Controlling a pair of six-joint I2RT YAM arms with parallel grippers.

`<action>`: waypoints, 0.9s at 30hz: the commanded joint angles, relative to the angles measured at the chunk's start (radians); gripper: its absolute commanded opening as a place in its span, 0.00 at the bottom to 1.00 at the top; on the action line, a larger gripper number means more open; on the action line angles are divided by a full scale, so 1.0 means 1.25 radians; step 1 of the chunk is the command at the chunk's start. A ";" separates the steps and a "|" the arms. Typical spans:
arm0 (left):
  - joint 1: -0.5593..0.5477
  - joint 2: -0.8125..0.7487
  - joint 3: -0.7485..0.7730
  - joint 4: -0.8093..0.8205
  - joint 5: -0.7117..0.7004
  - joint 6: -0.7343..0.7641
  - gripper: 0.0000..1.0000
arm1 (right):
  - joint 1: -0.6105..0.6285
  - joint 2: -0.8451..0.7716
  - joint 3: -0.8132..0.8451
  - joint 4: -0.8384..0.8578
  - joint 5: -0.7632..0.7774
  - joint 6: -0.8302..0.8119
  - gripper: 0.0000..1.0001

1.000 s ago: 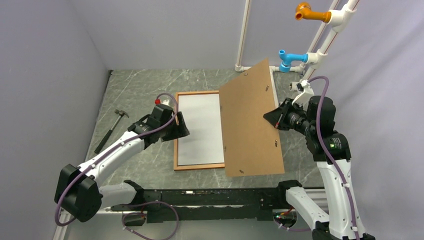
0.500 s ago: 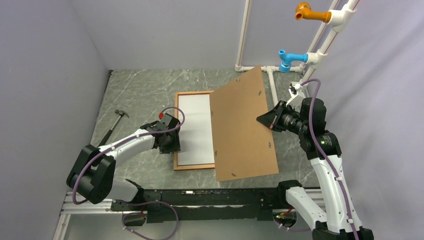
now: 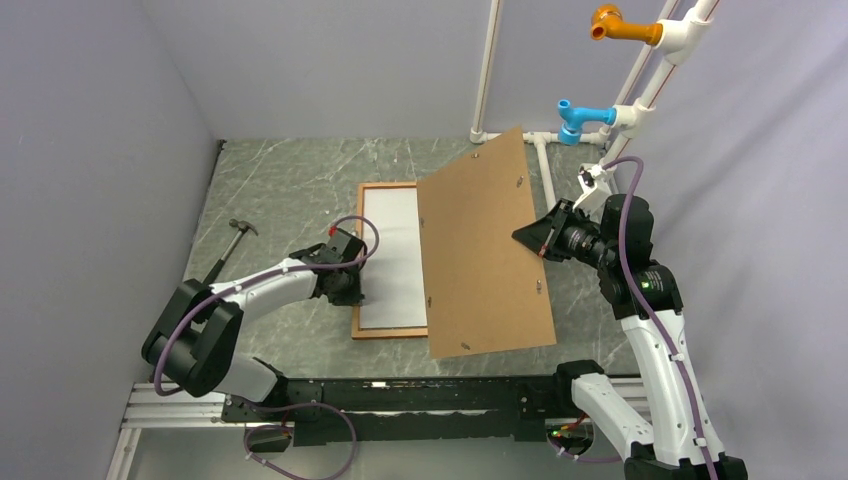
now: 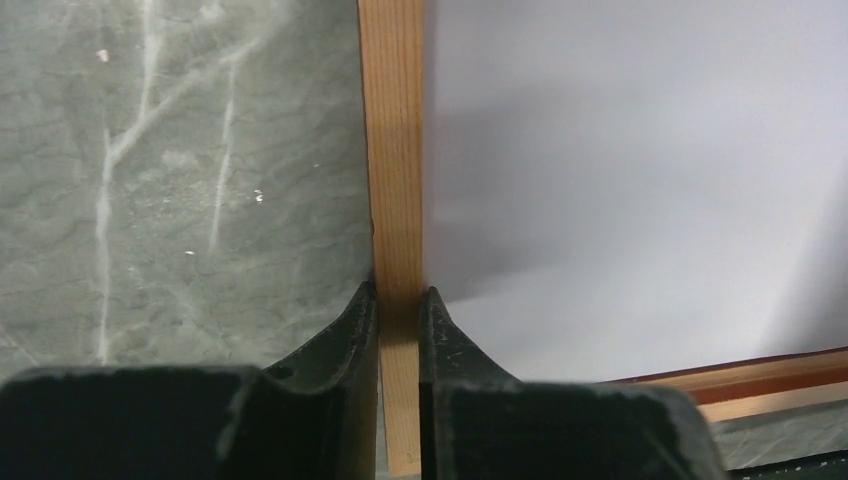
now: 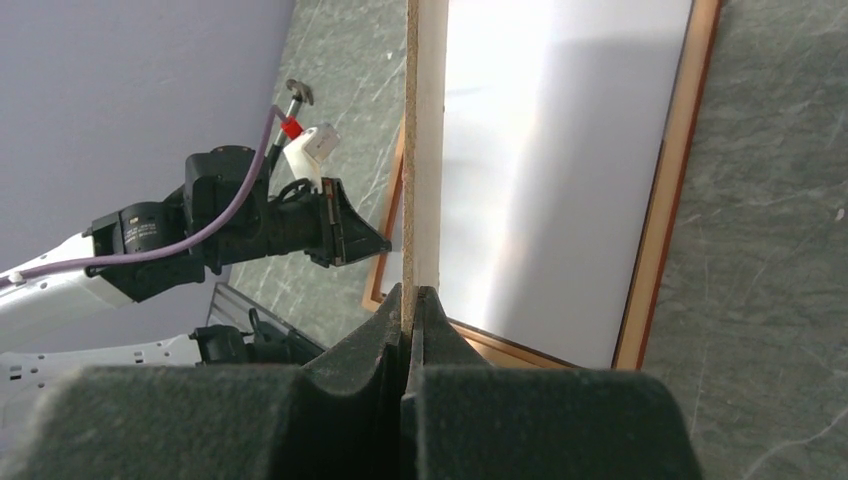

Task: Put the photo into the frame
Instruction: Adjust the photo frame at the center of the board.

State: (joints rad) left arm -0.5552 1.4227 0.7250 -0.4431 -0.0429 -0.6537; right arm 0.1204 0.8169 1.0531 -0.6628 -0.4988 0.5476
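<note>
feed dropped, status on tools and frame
Status: left tool pinching frame rail; right tool holding backing board tilted above frame; photo in frame, white back up.

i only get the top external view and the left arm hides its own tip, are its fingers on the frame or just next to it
Observer: On it. In the left wrist view the left fingers straddle the left rail of the frame, one on the table side, the other over the white back of the photo.
Operator: ok and the right arm, pinching the board or just propping it
Observer: Pinching. The right wrist view shows the right fingers shut on the edge of the backing board, which that camera sees edge-on.
</note>
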 commanded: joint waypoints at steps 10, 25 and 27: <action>-0.084 0.033 0.059 -0.005 0.020 -0.047 0.00 | -0.002 -0.010 -0.008 0.111 -0.025 0.026 0.00; -0.154 0.045 0.110 -0.084 0.027 -0.137 0.15 | -0.002 -0.009 -0.026 0.127 -0.027 0.028 0.00; -0.154 0.043 0.131 -0.114 0.021 -0.133 0.50 | -0.002 -0.009 -0.028 0.129 -0.031 0.030 0.00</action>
State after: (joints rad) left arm -0.7410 1.4837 0.8089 -0.5316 -0.0498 -0.8066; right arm 0.1204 0.8173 1.0077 -0.6182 -0.5037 0.5613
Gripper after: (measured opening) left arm 0.250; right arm 0.018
